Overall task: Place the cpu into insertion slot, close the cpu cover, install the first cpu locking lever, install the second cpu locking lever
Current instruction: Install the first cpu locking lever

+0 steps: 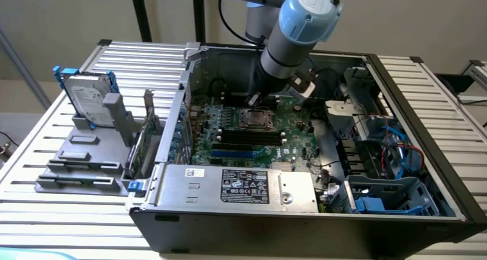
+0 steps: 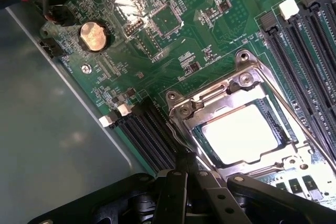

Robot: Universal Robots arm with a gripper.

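An open computer case (image 1: pixel 426 157) lies on a slatted metal surface (image 1: pixel 129 66). The robot arm (image 1: pixel 293 37) reaches down into it, at about 12 o'clock from the insertion slot (image 1: pixel 255 118). In the wrist view, the cpu (image 2: pixel 240 134) sits in the slot with the cpu cover (image 2: pixel 231 90) lowered around it. The jaws (image 2: pixel 185 182) are clenched together, empty, touching the cover's edge beside black memory slots (image 2: pixel 149 135).

My grey-and-blue jointed arm (image 1: pixel 300 32) angled steeply down, my black metal pincer (image 2: pixel 185 169) pressed shut, fingertips together
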